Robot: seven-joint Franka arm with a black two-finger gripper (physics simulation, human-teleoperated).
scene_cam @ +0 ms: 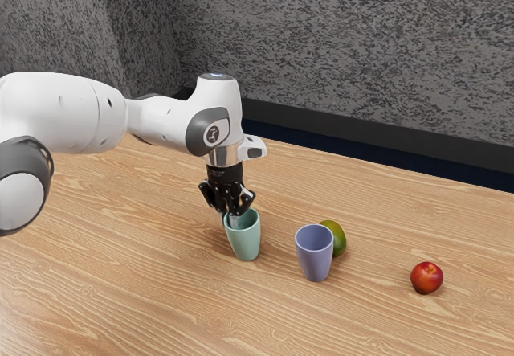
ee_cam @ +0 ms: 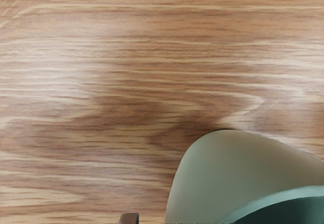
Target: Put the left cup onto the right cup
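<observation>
Sketchy rim pinch on the green cup (scene_cam: 243, 235)
Grabbed with the gripper (scene_cam: 236, 208) almost closed on the wall facing away from the purple cup (scene_cam: 314, 251); sat just beside it. Could've swung off-centre on lifting, slipped, or toppled that purple cup.

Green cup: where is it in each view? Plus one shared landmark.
Exterior view: the green cup is mid-table, right under the gripper, to the exterior view's left of the purple cup.
Wrist view: the green cup looms large, close under the hand.
Shared landmark: the wooden table, its grain around the cup.
</observation>
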